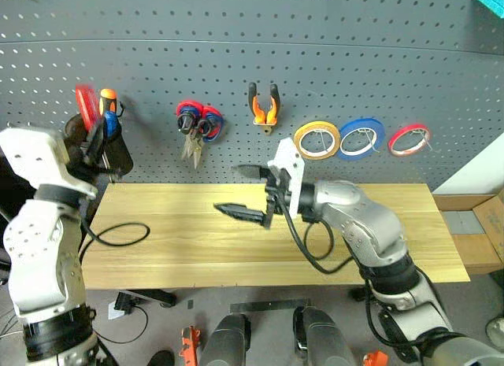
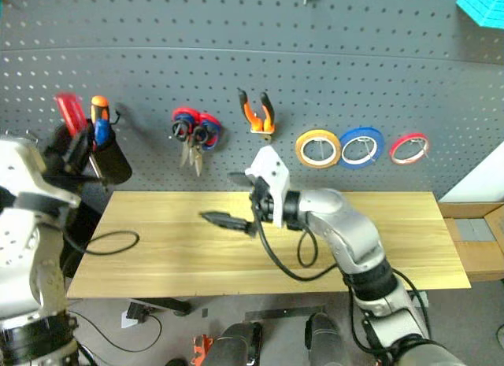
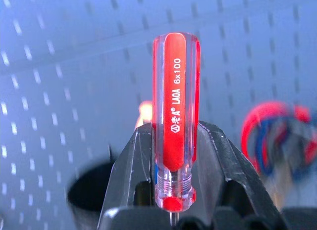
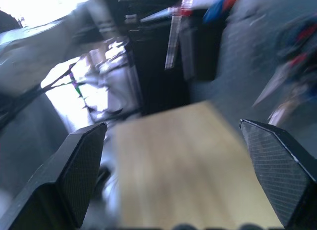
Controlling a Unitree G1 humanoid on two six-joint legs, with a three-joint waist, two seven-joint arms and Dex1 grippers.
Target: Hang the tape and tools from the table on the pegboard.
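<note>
The left gripper [image 3: 173,156] is clamped on the red screwdriver [image 3: 174,116], raised beside the black cup [image 1: 118,155] on the pegboard [image 1: 315,59]. Risk: a tilted shaft may catch the cup rim, or the smooth handle may slip. The right gripper [image 1: 250,194] hangs wide and empty over the table [image 1: 197,240].

Count on the board:
- screwdrivers: two
- scissors [image 1: 197,126]: two pairs
- pliers [image 1: 264,106]: one
- tape [image 1: 316,139] rings: three

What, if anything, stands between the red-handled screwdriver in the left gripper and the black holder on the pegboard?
Nothing visible. The left gripper holds the red-handled screwdriver beside the black holder, where an orange-and-blue screwdriver already stands.
</note>
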